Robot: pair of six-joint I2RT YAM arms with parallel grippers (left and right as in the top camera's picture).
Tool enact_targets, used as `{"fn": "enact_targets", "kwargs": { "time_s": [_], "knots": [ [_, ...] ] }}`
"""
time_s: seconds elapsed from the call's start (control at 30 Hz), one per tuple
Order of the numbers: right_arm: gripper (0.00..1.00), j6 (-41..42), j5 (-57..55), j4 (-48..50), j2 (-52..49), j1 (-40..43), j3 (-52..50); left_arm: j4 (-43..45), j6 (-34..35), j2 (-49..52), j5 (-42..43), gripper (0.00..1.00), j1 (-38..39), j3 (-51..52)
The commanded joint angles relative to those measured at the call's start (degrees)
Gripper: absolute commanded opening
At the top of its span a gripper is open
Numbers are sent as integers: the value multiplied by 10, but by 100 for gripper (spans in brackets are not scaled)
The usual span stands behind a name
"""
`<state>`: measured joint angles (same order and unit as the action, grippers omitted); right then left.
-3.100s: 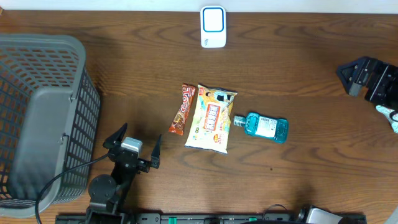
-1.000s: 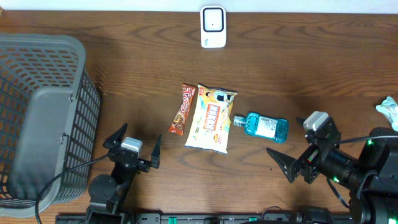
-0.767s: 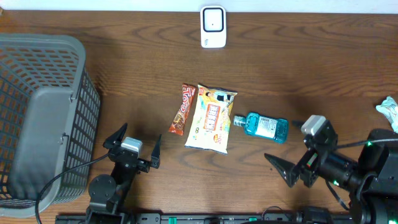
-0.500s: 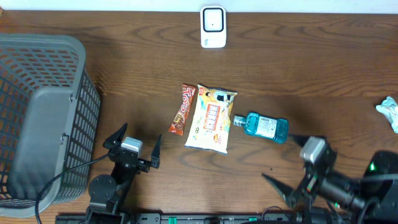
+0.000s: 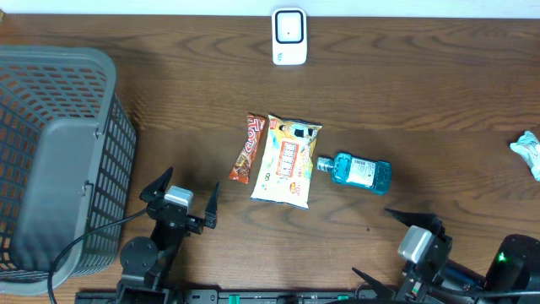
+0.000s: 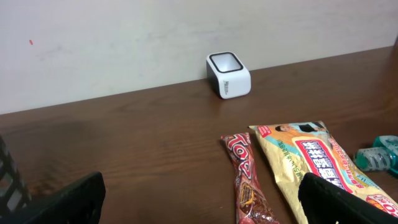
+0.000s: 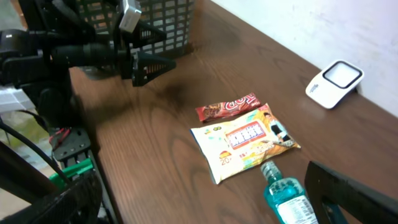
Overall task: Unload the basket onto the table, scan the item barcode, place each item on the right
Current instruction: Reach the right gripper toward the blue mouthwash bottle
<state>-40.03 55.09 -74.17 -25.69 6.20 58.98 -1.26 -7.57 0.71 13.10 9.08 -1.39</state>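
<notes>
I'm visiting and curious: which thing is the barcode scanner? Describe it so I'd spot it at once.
On the brown table, look to the far edge by the white wall. The scanner stands there alone, beyond the bar, bag and bottle mid-table. It is the only white box, with a framed window on its face.
</notes>
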Motion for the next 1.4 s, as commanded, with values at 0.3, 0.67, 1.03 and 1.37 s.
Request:
{"fn": "enact_targets", "kwargs": {
  "time_s": [0.3,0.67,1.03,1.37],
  "knots": [
    [99,232,31,254,1,-5,-172,-17,-5,-1,1,99,2,11],
    [99,544,21,528,-21,-5,-282,-17,-5,-1,1,99,2,11],
    [99,623,-5,536,-33,-5,-283,-17,-5,-1,1,99,2,11],
    [99,621,-9,567,-146,-9,-283,-17,-5,-1,1,99,2,11]
  ]
}}
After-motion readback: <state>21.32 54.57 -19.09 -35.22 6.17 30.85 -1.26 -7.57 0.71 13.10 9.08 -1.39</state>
